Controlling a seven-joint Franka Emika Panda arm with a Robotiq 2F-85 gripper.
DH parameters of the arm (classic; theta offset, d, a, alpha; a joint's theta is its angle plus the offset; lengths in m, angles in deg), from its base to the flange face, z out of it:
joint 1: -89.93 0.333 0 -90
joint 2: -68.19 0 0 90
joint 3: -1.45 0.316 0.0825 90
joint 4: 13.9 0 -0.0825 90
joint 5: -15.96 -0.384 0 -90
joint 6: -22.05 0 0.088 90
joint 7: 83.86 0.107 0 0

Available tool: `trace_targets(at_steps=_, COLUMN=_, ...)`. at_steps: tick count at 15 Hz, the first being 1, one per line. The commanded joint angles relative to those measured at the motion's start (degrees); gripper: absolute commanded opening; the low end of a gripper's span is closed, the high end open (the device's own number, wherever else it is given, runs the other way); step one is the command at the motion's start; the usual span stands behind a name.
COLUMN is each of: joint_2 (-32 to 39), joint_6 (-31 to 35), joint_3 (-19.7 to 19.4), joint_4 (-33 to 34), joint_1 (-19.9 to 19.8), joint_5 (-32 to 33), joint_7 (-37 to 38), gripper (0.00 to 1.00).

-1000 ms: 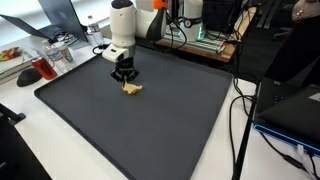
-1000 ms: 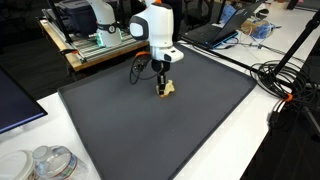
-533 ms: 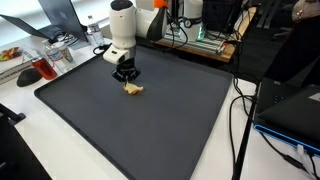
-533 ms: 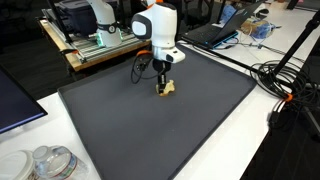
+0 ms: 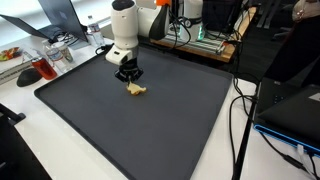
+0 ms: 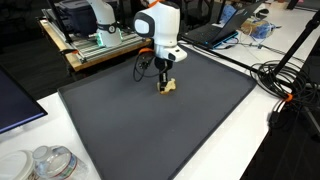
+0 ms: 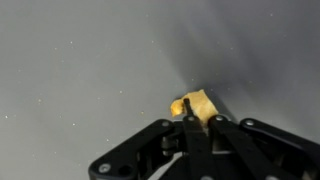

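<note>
A small tan, crumpled piece point(image 5: 135, 90) lies on the dark grey mat point(image 5: 150, 130), also seen in an exterior view point(image 6: 171, 87). My gripper point(image 5: 128, 76) hangs from the white arm straight down over the mat, its tips right beside the piece point(image 6: 163, 86). In the wrist view the black fingers point(image 7: 197, 122) are close together with a small gap. The tan piece point(image 7: 194, 103) sits mostly past the tips and touches them. I can see part of it between the fingers.
The mat covers a white table point(image 5: 60, 150). A red can and clutter point(image 5: 35, 70) lie beyond one mat edge, cables point(image 6: 285, 85) and laptops point(image 5: 295, 105) beyond others. A clear plastic container point(image 6: 50, 162) stands at a table corner.
The gripper has shifted slightly across the mat, and the tan piece has slid a little with it. The fingers stay nearly shut.
</note>
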Motion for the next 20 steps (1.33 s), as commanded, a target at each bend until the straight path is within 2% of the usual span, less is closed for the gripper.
trace_targets(at_steps=1, joint_2=-2.3, joint_6=-1.6, joint_3=2.2, joint_4=-1.9, joint_1=-1.6, joint_5=-0.5, joint_7=0.1, gripper=0.06)
trace_targets(at_steps=8, joint_2=-5.0, joint_6=-1.7, joint_3=3.3, joint_4=-3.7, joint_1=-3.3, joint_5=-1.3, joint_7=-0.1, gripper=0.06)
trace_targets(at_steps=14, joint_2=-4.8, joint_6=-2.5, joint_3=3.5, joint_4=-3.2, joint_1=-3.1, joint_5=-1.3, joint_7=0.2, gripper=0.04)
trace_targets(at_steps=15, joint_2=-4.8, joint_6=-3.0, joint_3=3.0, joint_4=-3.1, joint_1=-2.7, joint_5=-0.9, joint_7=0.9, gripper=0.32)
trace_targets(at_steps=17, joint_2=-4.9, joint_6=-3.2, joint_3=3.7, joint_4=-3.2, joint_1=-3.2, joint_5=-1.5, joint_7=0.3, gripper=0.39)
trace_targets(at_steps=20, joint_2=-5.0, joint_6=-2.9, joint_3=4.2, joint_4=-3.4, joint_1=-3.5, joint_5=-1.9, joint_7=0.0, gripper=0.59)
